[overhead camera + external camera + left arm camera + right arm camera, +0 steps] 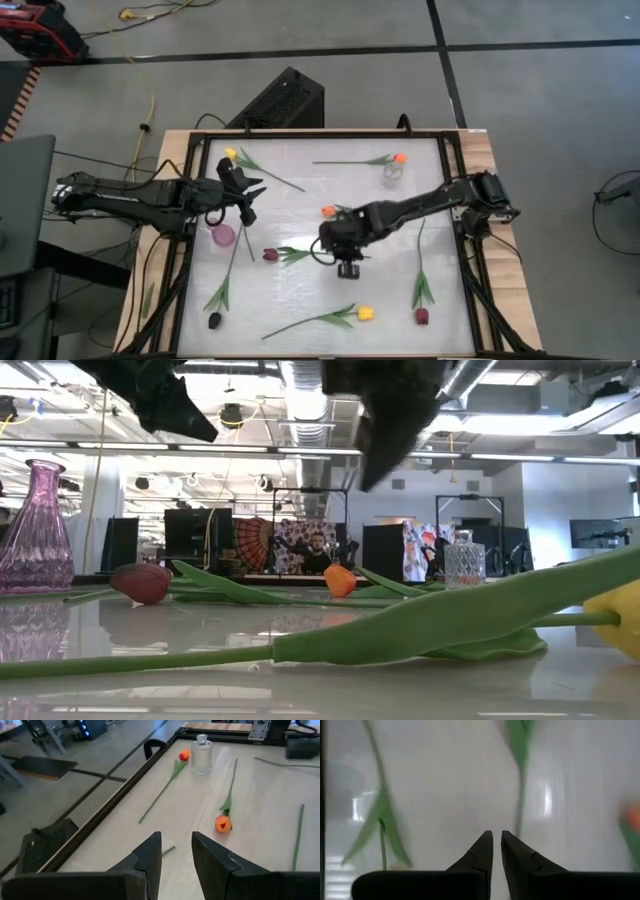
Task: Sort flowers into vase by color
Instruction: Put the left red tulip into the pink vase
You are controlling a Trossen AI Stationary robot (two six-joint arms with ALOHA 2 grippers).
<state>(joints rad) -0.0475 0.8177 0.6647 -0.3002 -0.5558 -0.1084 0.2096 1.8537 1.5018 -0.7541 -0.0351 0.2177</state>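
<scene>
Standing seemingly flowerless: pink vase point(222, 235), clear vase point(393, 173).

No text, label, brand, number or sign can be read in any of the views.
</scene>
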